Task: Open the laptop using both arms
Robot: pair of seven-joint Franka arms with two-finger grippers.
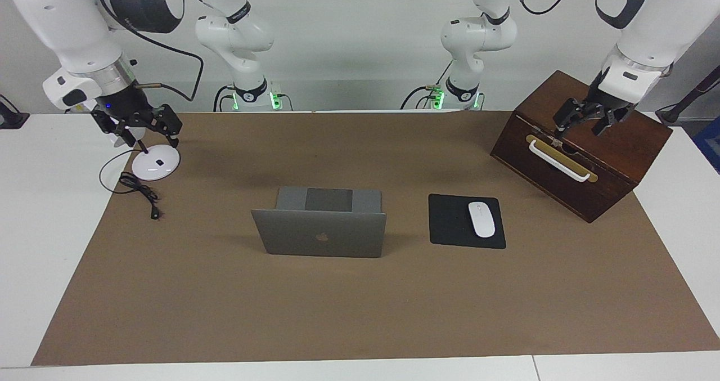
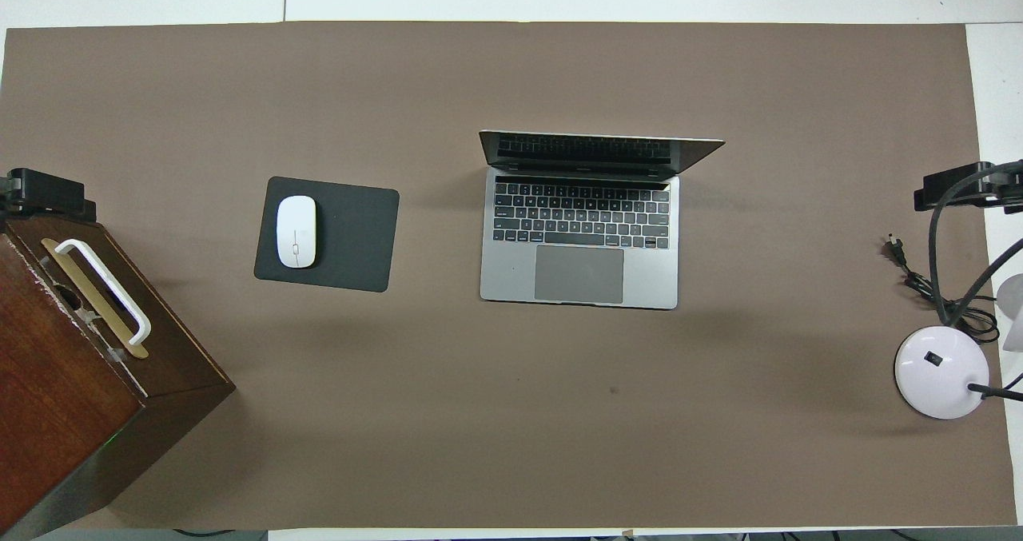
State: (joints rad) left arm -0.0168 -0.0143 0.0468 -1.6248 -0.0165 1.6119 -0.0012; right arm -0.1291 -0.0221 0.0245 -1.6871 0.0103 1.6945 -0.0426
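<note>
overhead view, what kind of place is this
Probably a robotics lab's mock desk: an open laptop, a mouse on a black pad and a desk lamp on brown paper.

From overhead I see only a sliver of each pincer at the frame edges. The wooden box [image 2: 72,365] runs off the edge, and the lamp [image 2: 939,369] head is cropped.

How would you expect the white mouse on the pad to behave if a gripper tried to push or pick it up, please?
The mouse looks smooth and glossy, so fingers would probably slip on its rounded shell. It is low and flat, so it should slide, not roll or tip. The dark mouse pad under it may add some drag.
</note>
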